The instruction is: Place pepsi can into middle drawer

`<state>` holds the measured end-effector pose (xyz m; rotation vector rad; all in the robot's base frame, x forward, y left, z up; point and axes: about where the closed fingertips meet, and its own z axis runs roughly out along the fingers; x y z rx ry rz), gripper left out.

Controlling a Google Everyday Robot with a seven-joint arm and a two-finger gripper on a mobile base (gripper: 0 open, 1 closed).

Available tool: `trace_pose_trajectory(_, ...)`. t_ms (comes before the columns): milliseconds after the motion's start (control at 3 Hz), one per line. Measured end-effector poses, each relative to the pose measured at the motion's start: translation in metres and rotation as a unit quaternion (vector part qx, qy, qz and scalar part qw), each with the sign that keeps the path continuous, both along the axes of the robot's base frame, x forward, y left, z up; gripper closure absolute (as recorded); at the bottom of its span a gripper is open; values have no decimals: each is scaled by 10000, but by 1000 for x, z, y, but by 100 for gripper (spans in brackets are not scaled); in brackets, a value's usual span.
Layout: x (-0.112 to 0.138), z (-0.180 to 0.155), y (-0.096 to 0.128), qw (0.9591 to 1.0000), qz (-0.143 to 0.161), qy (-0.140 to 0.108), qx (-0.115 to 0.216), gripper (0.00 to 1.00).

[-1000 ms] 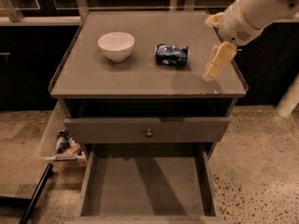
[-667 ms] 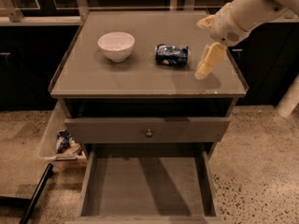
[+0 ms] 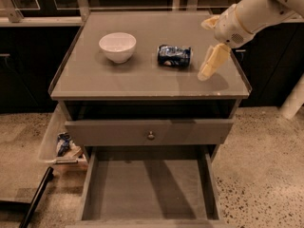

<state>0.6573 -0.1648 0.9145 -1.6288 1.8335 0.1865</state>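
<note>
The pepsi can (image 3: 174, 56) lies on its side on the grey cabinet top (image 3: 118, 82), right of centre. My gripper (image 3: 210, 42) hangs on the cream arm just right of the can, a short gap away. It is open and empty, with one finger (image 3: 212, 61) pointing down near the top and the other (image 3: 209, 22) higher up. The middle drawer (image 3: 149, 186) is pulled out at the bottom of the view, and its flat grey floor is bare.
A white bowl (image 3: 117, 46) stands on the top, left of the can. A drawer front with a round knob (image 3: 151, 135) sits slightly out above the open drawer. A clear bin (image 3: 58, 144) with packets stands on the floor at the left. A white post (image 3: 294, 99) is at the right.
My gripper has moved a little to the left, closer to the can. The can, the bowl and the drawers have not moved.
</note>
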Motion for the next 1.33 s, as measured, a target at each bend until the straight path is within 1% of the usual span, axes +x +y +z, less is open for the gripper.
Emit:
trace_pose_trajectory(333,24,-6,7,9984,-157,-202,502,0)
trace_pose_trajectory(667,38,-9,16,9966,-149,-201,781,0)
trace_pose_trajectory(1000,52,-14,25,9948,-75,-54,1014,0)
trace_pose_trajectory(1333,65,-24,32,9932,-24,166,1155,0)
